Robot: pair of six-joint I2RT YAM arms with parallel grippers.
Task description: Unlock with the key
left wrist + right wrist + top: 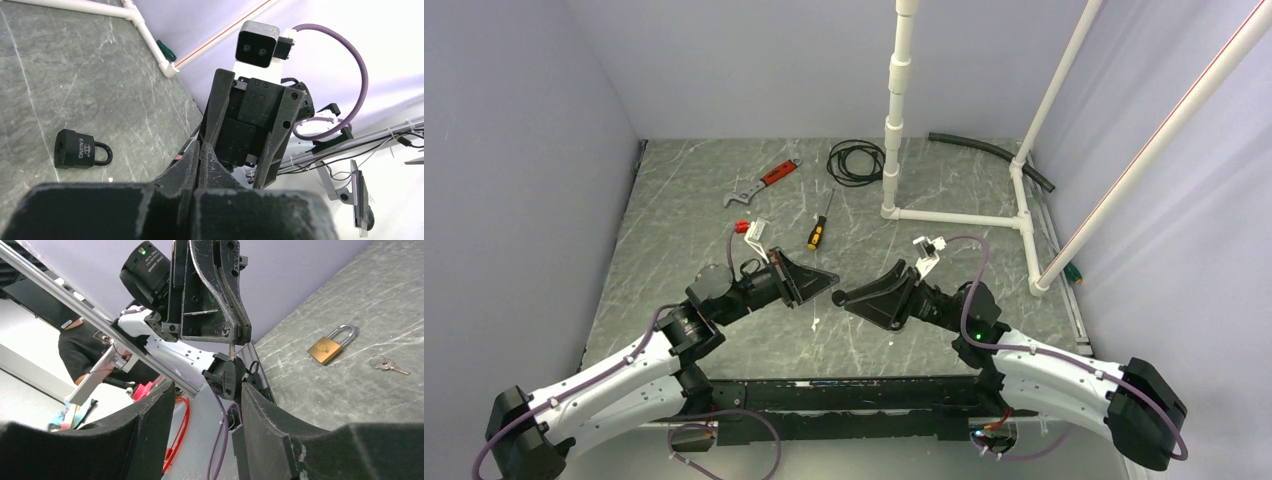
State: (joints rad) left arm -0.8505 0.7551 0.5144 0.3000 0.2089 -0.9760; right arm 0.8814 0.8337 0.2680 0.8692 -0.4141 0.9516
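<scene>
My left gripper point(832, 279) and right gripper point(840, 297) meet tip to tip above the table's middle. The left gripper point(200, 147) is shut; in the right wrist view point(235, 337) a thin metal key blade point(231, 350) sticks out of its tips. The right gripper point(207, 387) is open and empty, its fingers point(220, 110) spread. A black padlock point(80, 148) lies on the table below the grippers. A brass padlock point(330, 346) and a small ring of keys point(390, 365) lie further off. Both padlocks are hidden in the top view.
A red-handled wrench point(762, 183), a screwdriver point(820, 230) and a coil of black cable point(856, 161) lie at the back. A white pipe frame point(954, 216) with an upright post stands at the back right, with a black hose point(994, 152) behind it.
</scene>
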